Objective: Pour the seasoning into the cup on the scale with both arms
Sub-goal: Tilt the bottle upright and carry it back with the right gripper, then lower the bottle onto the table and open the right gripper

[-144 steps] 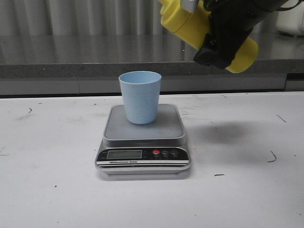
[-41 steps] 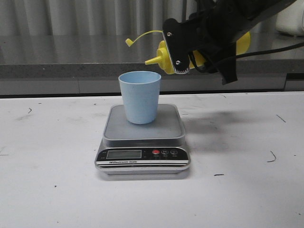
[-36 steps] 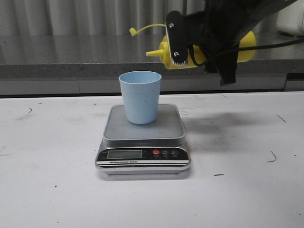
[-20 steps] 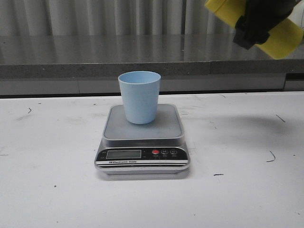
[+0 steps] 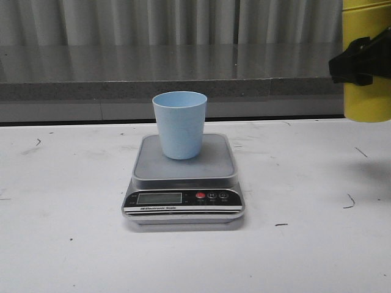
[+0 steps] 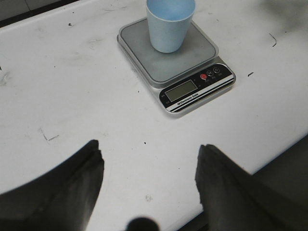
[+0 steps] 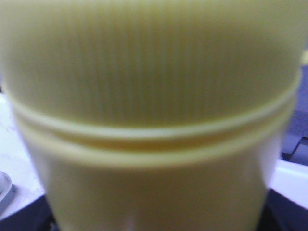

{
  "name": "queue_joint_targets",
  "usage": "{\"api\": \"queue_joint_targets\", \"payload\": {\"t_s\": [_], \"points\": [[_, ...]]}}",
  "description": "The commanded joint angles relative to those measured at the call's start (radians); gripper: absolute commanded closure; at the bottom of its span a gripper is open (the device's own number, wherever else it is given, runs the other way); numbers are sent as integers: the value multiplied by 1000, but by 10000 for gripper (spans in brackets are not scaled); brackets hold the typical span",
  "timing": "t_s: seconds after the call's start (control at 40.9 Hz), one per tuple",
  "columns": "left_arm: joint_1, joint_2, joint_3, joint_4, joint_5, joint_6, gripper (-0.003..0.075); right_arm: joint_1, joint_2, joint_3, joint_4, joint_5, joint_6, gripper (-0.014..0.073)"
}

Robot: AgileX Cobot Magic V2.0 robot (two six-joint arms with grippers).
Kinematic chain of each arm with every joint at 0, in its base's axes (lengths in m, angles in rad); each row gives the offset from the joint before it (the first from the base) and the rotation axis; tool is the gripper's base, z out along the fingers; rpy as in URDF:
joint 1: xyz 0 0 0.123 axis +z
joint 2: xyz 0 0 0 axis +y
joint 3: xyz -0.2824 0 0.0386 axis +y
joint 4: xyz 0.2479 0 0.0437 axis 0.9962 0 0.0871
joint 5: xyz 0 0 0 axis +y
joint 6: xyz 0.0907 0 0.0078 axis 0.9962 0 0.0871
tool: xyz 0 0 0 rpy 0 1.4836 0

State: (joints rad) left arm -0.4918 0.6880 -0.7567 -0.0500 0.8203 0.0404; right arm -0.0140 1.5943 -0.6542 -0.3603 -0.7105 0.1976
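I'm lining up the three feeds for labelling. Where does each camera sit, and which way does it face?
Front: faces forward over the table at cup on scale; right gripper holds seasoning.
Left wrist: looks down past the open left gripper.
Right wrist: seasoning fills the view.
Front and left wrist share cup and scale.

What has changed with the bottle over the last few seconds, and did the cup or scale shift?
The yellow bottle was lying tilted with its nozzle over the cup a second ago. Now the right gripper has swung it away to the robot's right and turned it upright, held clear of the table near the picture's edge. The cup and scale have not moved. The left gripper is open, holding nothing.
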Motion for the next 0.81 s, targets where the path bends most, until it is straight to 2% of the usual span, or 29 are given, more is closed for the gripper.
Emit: {"api": "queue_joint_targets", "payload": {"t_s": [0.0,0.171,0.294,0.416,0.783], "points": [[-6,-1,-23,-11,-70,-3,300,-8,25,-8,58,-259,-29,299],[-6,-1,-23,-11,-70,-3,300,-1,152,-9,61,-428,-55,299],[-6,-1,-23,-11,-70,-3,300,-1,222,-11,76,-494,-67,299],[-6,-1,-23,-11,-70,-3,300,2,276,-38,75,-508,-108,299],[-6,-1,-23,-11,-70,-3,300,21,380,-129,74,-509,-108,299]]}}
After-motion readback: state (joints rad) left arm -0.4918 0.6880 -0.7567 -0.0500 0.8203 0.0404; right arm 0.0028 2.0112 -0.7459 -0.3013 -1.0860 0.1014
